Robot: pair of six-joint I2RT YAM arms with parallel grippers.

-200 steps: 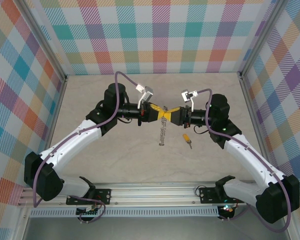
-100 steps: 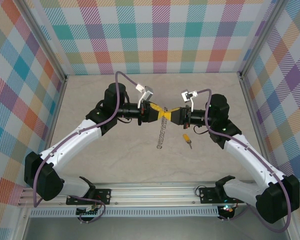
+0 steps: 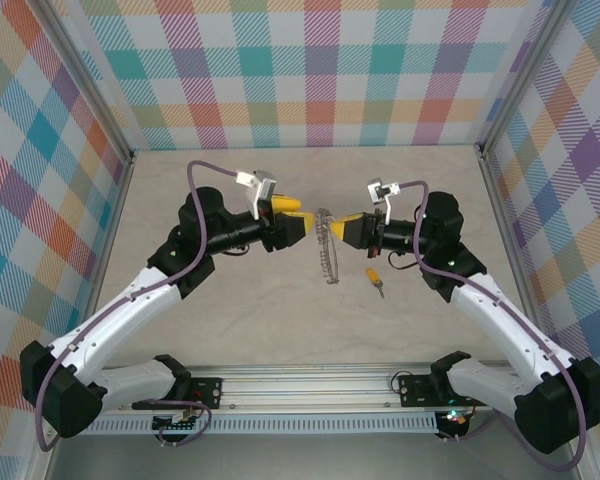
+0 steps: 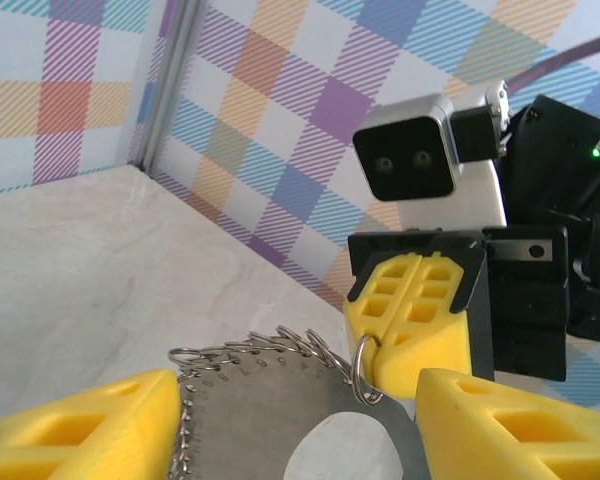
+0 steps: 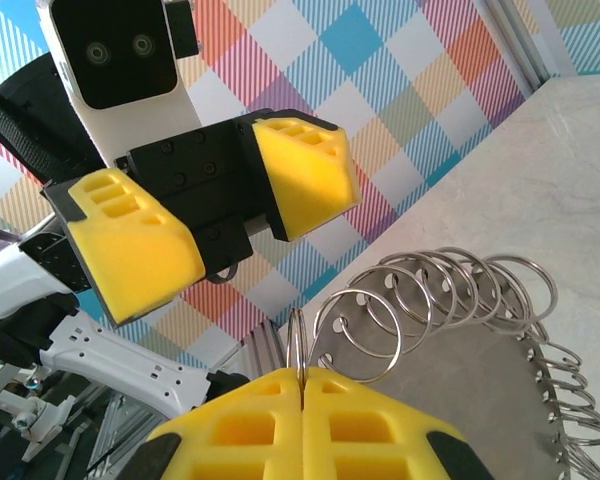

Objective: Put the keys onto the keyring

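The keyring hangs edge-on above the table, like a short chain. It is a flat grey ring plate fringed with silvery wire loops. My right gripper is shut on one of those loops, pinched between its yellow fingers. My left gripper is open just left of the keyring, its fingers either side of the plate without touching it. The small key, with a yellow-orange head, lies on the table below my right gripper.
The beige table top is walled by checked panels with metal corner posts. Both arms reach in from the rail at the near edge and meet mid-table.
My left gripper has opened, let go of the keyring and pulled back to the left. The keyring now hangs from my right gripper alone, slightly higher.
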